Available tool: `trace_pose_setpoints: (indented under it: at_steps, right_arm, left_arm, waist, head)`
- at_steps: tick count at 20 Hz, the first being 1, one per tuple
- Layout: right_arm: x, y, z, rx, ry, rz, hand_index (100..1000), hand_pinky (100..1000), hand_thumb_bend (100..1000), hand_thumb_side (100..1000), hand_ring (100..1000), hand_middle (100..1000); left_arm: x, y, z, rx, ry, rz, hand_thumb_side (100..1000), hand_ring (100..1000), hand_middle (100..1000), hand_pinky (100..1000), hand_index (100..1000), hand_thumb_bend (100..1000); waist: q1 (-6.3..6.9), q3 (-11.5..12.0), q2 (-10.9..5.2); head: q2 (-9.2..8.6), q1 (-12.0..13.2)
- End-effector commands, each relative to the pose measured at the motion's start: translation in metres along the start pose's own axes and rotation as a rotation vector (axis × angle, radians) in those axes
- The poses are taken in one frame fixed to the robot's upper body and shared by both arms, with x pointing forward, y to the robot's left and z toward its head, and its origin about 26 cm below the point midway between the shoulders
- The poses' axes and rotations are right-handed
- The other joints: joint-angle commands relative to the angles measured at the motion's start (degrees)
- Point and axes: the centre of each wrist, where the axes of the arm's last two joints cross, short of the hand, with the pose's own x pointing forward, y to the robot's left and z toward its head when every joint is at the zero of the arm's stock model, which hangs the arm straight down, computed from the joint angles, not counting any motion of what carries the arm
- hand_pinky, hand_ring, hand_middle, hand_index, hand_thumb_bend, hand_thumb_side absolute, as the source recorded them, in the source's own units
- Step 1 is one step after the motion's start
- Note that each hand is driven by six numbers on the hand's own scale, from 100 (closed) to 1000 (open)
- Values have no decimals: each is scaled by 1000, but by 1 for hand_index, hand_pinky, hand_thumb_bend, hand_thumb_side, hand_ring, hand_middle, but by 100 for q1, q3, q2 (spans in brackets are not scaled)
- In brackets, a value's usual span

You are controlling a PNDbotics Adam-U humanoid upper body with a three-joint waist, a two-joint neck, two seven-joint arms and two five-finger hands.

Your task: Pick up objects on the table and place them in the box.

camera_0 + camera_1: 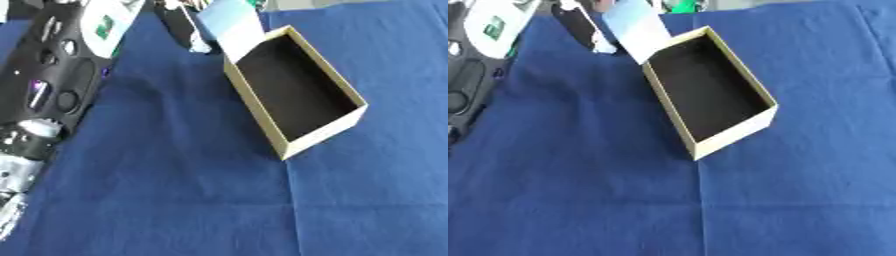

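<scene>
An open cardboard box with a black, empty-looking inside lies askew on the blue cloth, right of centre. My left hand holds a separate pale blue box at its far left corner. My left arm, black with a white cover bearing a green mark, runs up the left side. My left hand shows dark at the top, just left of the pale blue box. A small whitish thing sits at the hand's lower tip; I cannot make out what it is or whether it is held. No other loose object shows on the cloth.
The blue cloth covers the whole table, with soft folds running down the middle. Something green peeks out behind the pale blue box at the top edge.
</scene>
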Motion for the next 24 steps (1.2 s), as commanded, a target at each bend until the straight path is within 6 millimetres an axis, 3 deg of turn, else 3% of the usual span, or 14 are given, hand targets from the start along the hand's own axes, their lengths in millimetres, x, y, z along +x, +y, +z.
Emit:
trace_pose_setpoints:
  at_steps: [1, 6, 12, 24]
  right_arm:
    - [7, 4, -10, 11, -28, -38, 805, 685, 100, 981, 794, 652]
    - [11, 11, -15, 12, -34, -92, 805, 686, 100, 973, 795, 653]
    - [13, 18, -18, 11, -28, -130, 806, 687, 100, 971, 797, 652]
    - [11, 20, -13, 8, -4, -132, 808, 691, 100, 970, 803, 648]
  left_arm:
    - [14, 13, -16, 104, 37, -22, 170, 645, 522, 649, 444, 100]
    - [37, -5, -47, 113, 123, -28, 170, 643, 519, 645, 440, 100]
    - [61, -29, -70, 75, 216, -46, 184, 651, 525, 649, 447, 100]
    - [66, -61, -79, -73, 328, -142, 171, 680, 547, 645, 471, 100]
  waist:
    - [-36, -82, -92]
    - [-63, -291, -57]
    - [-53, -449, -13]
    - [-12, -549, 72]
  head:
    - [-108, 123]
    - [-167, 338]
    - [-204, 554]
    - [-212, 602]
